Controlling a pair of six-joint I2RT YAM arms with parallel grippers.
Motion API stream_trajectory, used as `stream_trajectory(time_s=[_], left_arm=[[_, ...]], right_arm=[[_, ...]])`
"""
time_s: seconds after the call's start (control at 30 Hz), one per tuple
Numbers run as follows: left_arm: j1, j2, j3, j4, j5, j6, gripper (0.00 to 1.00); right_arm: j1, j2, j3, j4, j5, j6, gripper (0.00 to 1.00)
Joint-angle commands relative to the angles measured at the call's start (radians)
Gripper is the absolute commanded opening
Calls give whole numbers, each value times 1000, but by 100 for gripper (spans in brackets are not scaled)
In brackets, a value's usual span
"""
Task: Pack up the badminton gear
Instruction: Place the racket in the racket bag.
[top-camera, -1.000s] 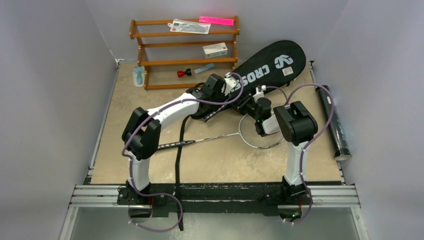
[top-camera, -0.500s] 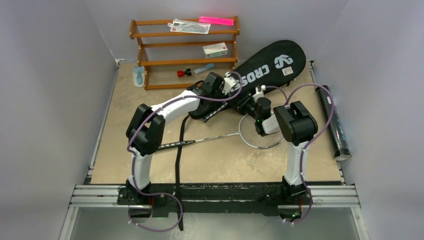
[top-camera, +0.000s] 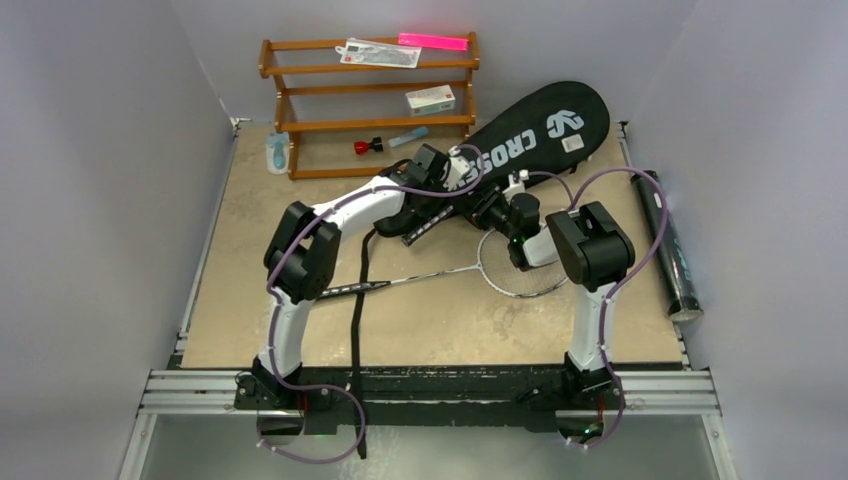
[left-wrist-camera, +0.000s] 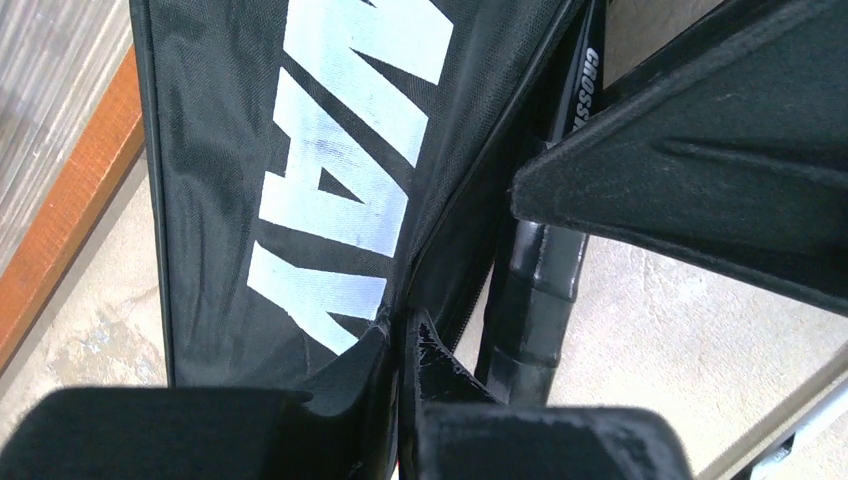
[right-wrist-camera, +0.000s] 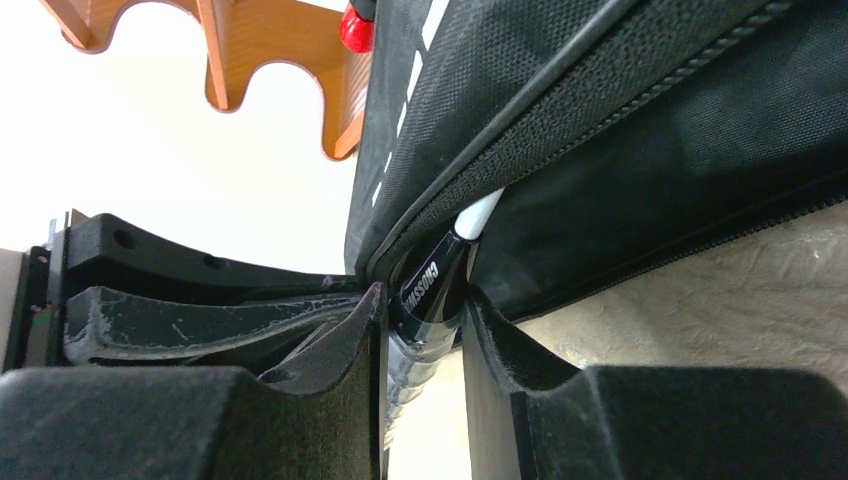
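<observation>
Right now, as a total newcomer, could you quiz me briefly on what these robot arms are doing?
1. True or false: the left gripper pinches the black bag at its edge.
2. What is the right gripper clamped on?
3. The dark tube lies at the table's: A) left edge B) right edge C) middle.
Key: 1 true; 2 a black racket handle; 3 B.

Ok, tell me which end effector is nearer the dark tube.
Right. The right end effector grips a racket handle at the mouth of the CROSSWAY bag, with the dark tube to its right; the left end effector pinches the bag's edge farther left.
</observation>
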Motion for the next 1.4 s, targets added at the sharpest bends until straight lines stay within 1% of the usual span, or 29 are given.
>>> stream_trajectory(time_s=[0.0,0.2,0.33,0.47,0.53,0.67,0.77,0.9,1.0,1.07,1.1,1.13,1.23,1.3,1.37], left_arm=[[1,-63,52,-43,47,-27,0],[2,-105,63,-102,84,-53,0],[1,-91,144,-223,189,-117,0],[5,-80,192,-304,289,-160,0],[6,-44,236,-363,338,-194,0],[19,87,351,-488,466,-209,0],[24,118,366,-499,537,-212,0],[24,94,341,-462,627,-227,0],[29,83,332,-445,677,-237,0],[35,83,332,-443,693,-241,0],[38,82,334,-444,697,-242,0],[40,81,336,-446,696,-240,0],[41,76,343,-464,658,-228,0],[41,72,347,-475,628,-218,0],[41,73,354,-487,599,-210,0]], right_arm=[[0,-41,39,48,0,-48,0],[0,-42,28,56,15,-47,0],[1,-34,23,54,27,-42,0],[1,-21,10,90,37,-20,0],[1,-11,14,117,26,-9,0],[1,5,10,181,41,9,0],[0,3,13,174,70,25,0],[7,14,53,148,55,22,0],[19,38,84,92,57,6,4],[26,76,92,105,55,18,6],[29,94,97,114,53,28,8],[34,109,105,112,50,37,13],[61,122,109,85,72,40,29],[79,111,103,56,93,21,45],[89,95,93,43,101,11,53]])
